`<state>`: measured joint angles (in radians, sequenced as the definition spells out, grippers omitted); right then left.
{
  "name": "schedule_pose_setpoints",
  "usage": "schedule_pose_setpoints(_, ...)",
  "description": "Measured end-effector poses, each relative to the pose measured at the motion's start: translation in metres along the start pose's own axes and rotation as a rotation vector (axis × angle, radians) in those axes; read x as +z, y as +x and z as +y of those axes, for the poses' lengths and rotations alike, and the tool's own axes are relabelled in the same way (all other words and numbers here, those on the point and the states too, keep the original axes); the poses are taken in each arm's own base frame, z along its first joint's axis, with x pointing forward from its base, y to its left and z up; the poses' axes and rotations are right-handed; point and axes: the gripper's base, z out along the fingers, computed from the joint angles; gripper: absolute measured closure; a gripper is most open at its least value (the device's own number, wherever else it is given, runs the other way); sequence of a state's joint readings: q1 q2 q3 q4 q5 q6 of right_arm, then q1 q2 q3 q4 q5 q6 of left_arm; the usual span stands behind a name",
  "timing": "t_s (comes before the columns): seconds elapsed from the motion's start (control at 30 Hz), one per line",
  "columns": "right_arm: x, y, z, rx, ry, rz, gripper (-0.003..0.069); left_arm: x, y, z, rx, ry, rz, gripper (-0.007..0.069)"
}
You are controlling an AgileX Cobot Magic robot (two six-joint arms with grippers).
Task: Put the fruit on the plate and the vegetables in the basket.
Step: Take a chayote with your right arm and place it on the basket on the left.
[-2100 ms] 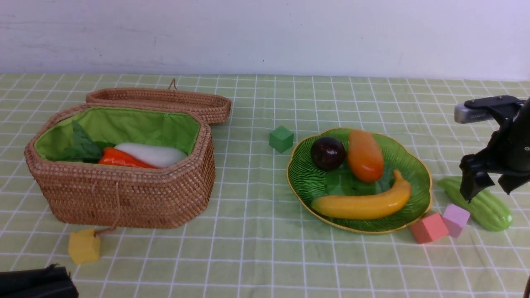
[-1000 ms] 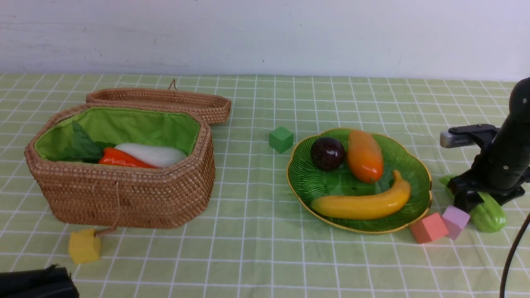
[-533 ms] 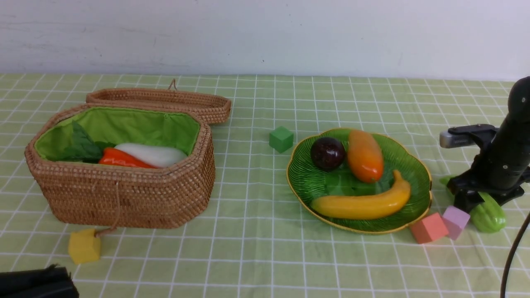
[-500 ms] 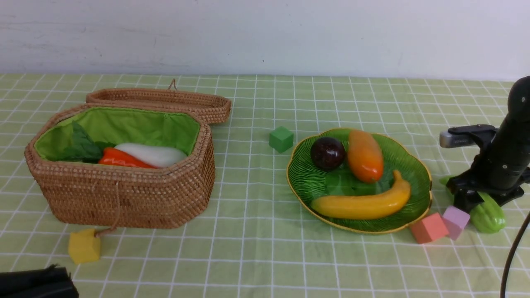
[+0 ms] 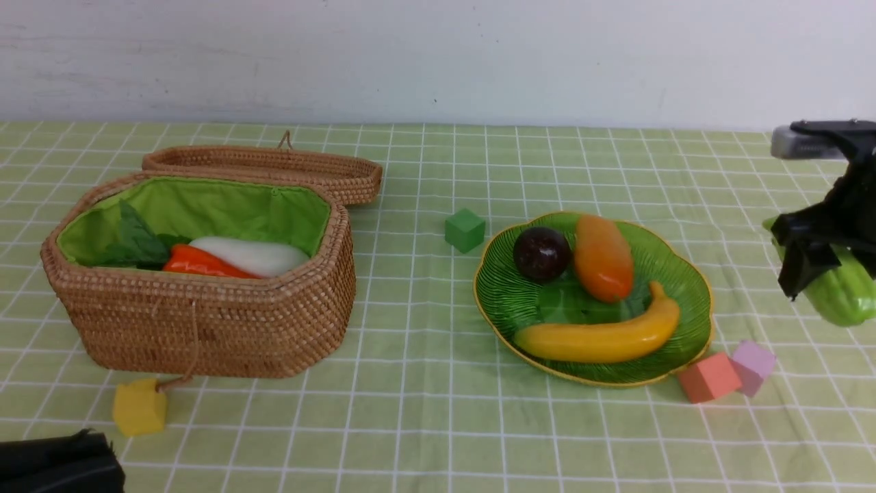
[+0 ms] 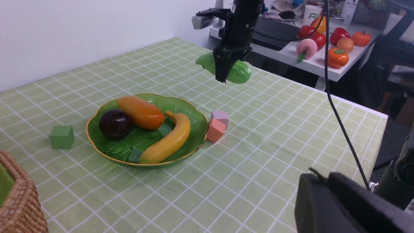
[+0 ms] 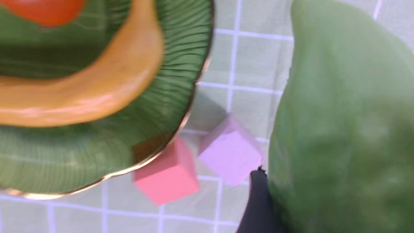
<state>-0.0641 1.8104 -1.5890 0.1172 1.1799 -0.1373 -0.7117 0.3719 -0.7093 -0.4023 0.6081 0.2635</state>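
Note:
My right gripper (image 5: 821, 267) is shut on the light-green ridged gourd (image 5: 838, 294) and holds it in the air, to the right of the plate (image 5: 506, 301). From the left wrist view the gourd (image 6: 237, 71) hangs crosswise in that gripper (image 6: 228, 69). On the green plate lie the banana (image 5: 602, 339), mango (image 5: 602, 257) and mangosteen (image 5: 542, 253). The open wicker basket (image 5: 205, 322) at the left holds a white radish (image 5: 250, 255), a red pepper and a dark-green leafy vegetable. My left gripper (image 6: 325, 181) rests shut and empty at the near left corner (image 5: 58, 465).
A coral cube (image 5: 708, 376) and a lilac cube (image 5: 753, 363) sit against the plate's near right rim, below the lifted gourd. A green cube (image 5: 465, 229) lies left of the plate, a yellow cube (image 5: 139, 407) before the basket. The basket lid (image 5: 274, 168) lies open behind.
My right gripper came down over the gourd, closed on it, and has now lifted it off the cloth, up and slightly right. The left arm has stayed put.

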Motion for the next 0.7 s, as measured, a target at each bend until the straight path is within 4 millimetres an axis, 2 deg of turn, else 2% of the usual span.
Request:
schedule_pose_setpoints(0.07,-0.019,0.003,0.017,-0.020,-0.007,-0.041,0.0193,0.000,0.000,0.001,0.008,-0.006,0.002,0.0586)
schedule_pose_setpoints(0.17,-0.060,0.015,0.058,-0.089,-0.052,-0.146,0.0193,0.000,0.001,0.003,0.037,-0.028,0.008,0.0586)
schedule_pose_setpoints(0.2,-0.060,0.015,0.061,-0.094,-0.057,-0.147,0.0193,0.000,0.001,0.003,0.041,-0.033,0.008,0.0586)
schedule_pose_setpoints(0.23,-0.073,0.021,0.083,-0.140,-0.095,-0.189,0.0193,0.000,0.001,0.004,0.045,-0.047,0.008,0.0586)
schedule_pose_setpoints(0.33,-0.092,0.030,0.132,-0.250,-0.197,-0.270,0.0193,-0.001,0.000,0.010,0.049,-0.110,0.006,0.0586)
schedule_pose_setpoints(0.37,-0.093,0.031,0.139,-0.265,-0.207,-0.277,0.0193,-0.001,0.000,0.010,0.042,-0.110,0.004,0.0586)
schedule_pose_setpoints(0.43,-0.100,0.034,0.181,-0.362,-0.280,-0.351,0.0193,-0.002,0.001,0.019,0.063,-0.206,0.013,0.0585)
schedule_pose_setpoints(0.47,-0.101,0.034,0.185,-0.369,-0.286,-0.357,0.0193,-0.002,0.001,0.019,0.063,-0.206,0.013,0.0585)
schedule_pose_setpoints(0.5,-0.102,0.035,0.210,-0.418,-0.329,-0.396,0.0193,-0.003,0.001,0.024,0.051,-0.268,0.015,0.0585)
schedule_pose_setpoints(0.7,-0.092,0.028,0.292,-0.552,-0.455,-0.541,0.0193,-0.012,0.001,0.045,0.013,-0.516,0.010,0.0585)
